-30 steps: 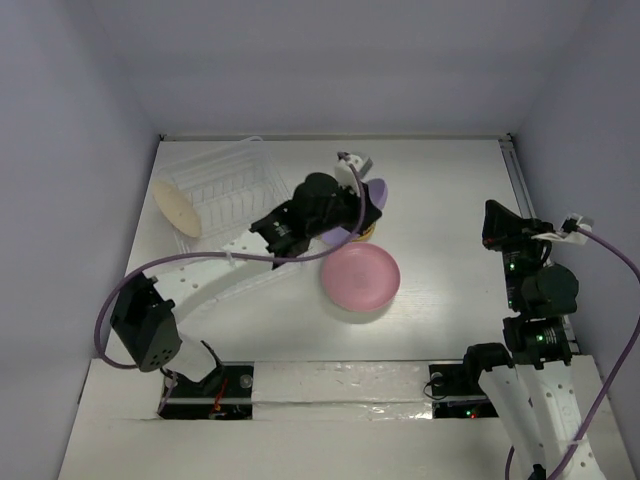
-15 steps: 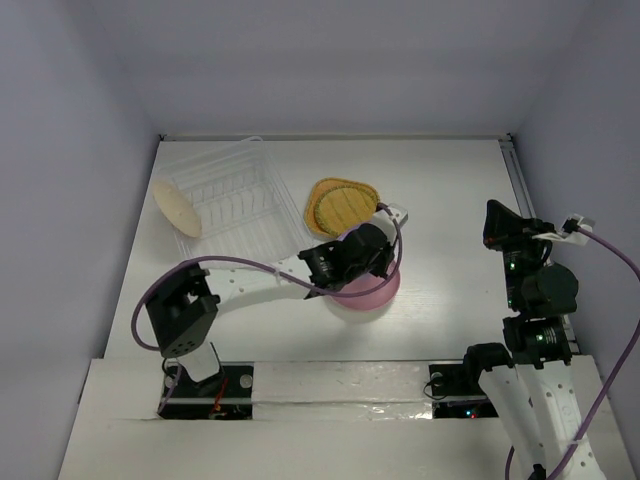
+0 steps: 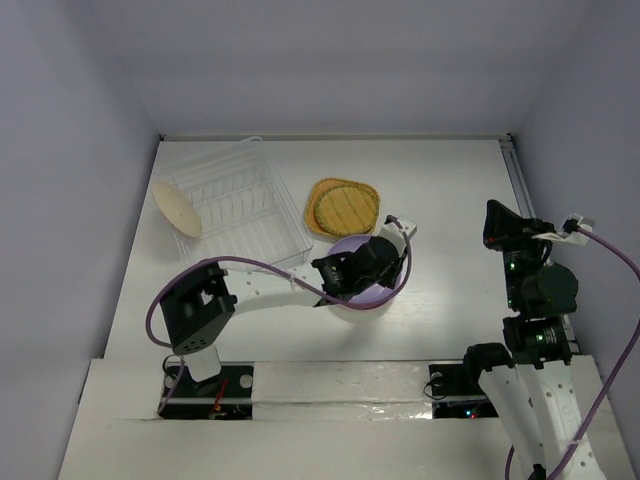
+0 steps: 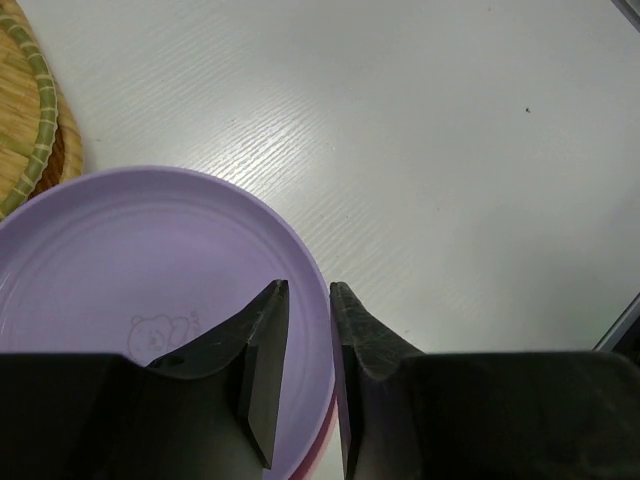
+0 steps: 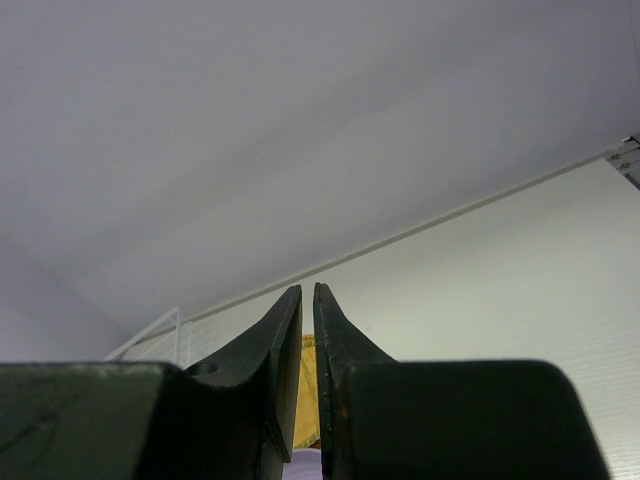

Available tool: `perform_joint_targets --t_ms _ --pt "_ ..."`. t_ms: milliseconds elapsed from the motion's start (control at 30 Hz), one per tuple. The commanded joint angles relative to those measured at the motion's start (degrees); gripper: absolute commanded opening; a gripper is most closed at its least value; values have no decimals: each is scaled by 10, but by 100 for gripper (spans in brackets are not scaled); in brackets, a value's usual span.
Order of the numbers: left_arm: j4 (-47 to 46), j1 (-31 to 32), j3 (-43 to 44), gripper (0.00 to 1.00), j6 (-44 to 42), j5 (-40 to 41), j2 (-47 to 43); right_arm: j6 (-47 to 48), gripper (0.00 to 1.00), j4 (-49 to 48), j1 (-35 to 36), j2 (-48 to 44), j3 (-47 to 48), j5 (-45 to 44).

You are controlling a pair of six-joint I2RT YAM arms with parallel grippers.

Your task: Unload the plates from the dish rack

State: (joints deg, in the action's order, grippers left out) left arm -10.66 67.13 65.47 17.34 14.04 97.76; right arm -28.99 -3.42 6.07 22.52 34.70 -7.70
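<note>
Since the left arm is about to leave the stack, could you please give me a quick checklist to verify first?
1. Purple plate lies flat on the pink plate: ok.
2. Left fingers slightly apart astride the purple rim: ok.
3. Rim fully free of the fingers: cannot tell.
4. Orange plate lies beside the stack, clear: ok.
5. Dish rack emptied: not ok, the cream plate remains at its left end.
6. Right gripper away from the stack: ok.

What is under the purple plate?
A pink plate shows as a sliver beneath the purple plate's near rim; the rest of it is covered, so anything else beneath stays hidden.
</note>
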Motion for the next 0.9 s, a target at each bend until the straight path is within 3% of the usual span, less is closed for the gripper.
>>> perform_joint_targets --t_ms 0,200,333,433,500,700,733,867 --pt "-3 4 11 21 22 0 -27 -5 15 -18 3 2 2 -4" --pt "59 4 27 24 38 53 -48 -4 15 -18 3 7 3 0" --pt "106 4 25 28 51 143 -119 -4 15 -19 3 9 3 6" --pt "154 -43 12 28 80 177 -185 -4 14 -21 3 10 4 14" --pt "159 -116 -14 28 102 156 -229 -4 10 -25 3 14 3 17" --pt "190 -337 -71 33 131 115 -404 -5 8 -32 3 41 5 37" --pt "197 -403 -74 34 128 98 -435 -5 8 -33 3 43 5 42" --pt "230 -569 -84 35 109 50 -470 -5 11 -34 3 43 5 46"
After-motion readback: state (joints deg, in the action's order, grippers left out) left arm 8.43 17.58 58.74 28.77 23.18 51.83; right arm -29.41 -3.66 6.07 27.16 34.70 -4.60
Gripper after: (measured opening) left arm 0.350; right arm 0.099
